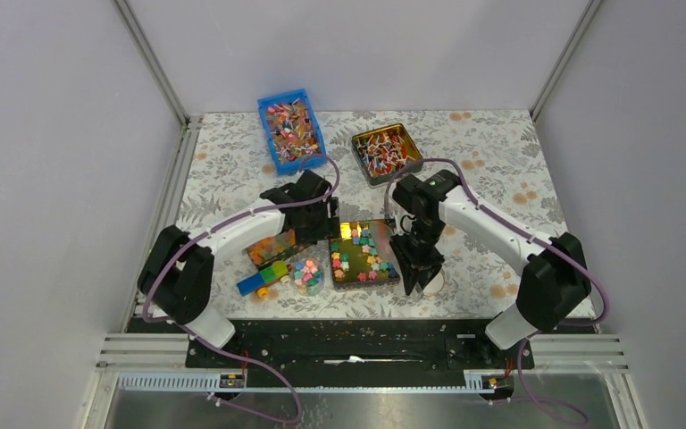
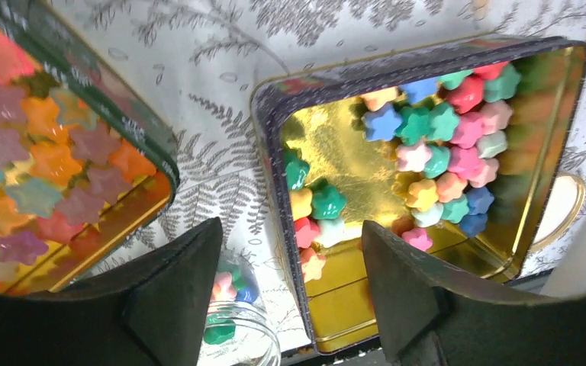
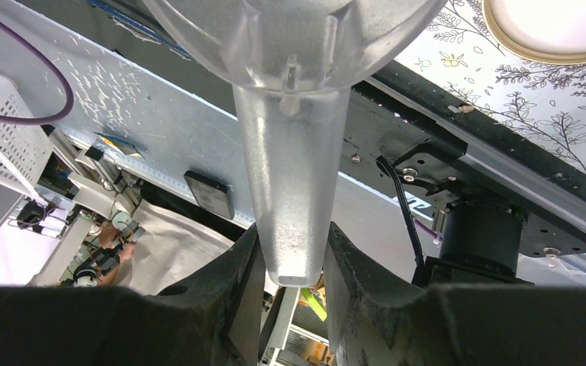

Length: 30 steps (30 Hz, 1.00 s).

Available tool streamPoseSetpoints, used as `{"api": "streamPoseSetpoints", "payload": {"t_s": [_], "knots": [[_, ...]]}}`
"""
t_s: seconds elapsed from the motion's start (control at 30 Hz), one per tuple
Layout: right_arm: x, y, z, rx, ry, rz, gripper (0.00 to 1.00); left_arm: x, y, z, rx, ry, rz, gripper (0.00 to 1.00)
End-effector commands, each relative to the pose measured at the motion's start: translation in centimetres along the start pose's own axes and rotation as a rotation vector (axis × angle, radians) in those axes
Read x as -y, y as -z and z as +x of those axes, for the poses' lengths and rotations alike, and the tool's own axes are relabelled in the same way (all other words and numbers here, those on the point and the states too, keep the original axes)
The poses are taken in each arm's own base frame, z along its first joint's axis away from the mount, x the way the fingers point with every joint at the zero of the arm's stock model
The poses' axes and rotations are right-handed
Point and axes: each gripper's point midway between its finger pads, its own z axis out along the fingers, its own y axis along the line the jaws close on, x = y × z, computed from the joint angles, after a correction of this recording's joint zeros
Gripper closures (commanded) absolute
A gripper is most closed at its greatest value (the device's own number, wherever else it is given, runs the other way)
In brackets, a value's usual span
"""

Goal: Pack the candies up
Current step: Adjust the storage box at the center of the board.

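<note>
The left end effector (image 2: 290,229) is hanging released and empty. The star-shaped pastel candies (image 2: 435,145) are lying ahead and right of it in the gold-lined dark tin (image 2: 553,175). The right end effector (image 3: 291,236) is grasping a clear plastic scoop (image 3: 290,152) by its handle, probably nearer.

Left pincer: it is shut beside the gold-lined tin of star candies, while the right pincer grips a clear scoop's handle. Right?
Not quite. The left pincer is open, not shut: the left wrist view shows its fingers wide apart with nothing between them, by the gold-lined tin of star candies. The right pincer does grip the clear scoop by its handle.
</note>
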Motion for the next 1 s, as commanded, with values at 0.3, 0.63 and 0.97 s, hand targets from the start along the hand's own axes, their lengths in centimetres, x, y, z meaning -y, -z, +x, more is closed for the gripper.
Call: {"api": "streamPoseSetpoints", "payload": {"t_s": [0.3,0.63,0.97], "knots": [[0.5,0.2,2.4,0.003,-0.016,-0.006,1.00,2.1,-2.1,-5.6,-0.008,-0.606,-0.006,0.30],[0.7,-0.1,3.5,-0.032,-0.014,-0.013,1.00,1.6,-3.8,-3.9,-0.073,-0.579,-0.024,0.74],[0.2,-0.6,3.5,-0.061,-0.007,-0.053,1.00,0.6,-0.4,-0.6,-0.049,-0.412,0.010,0.92]]}}
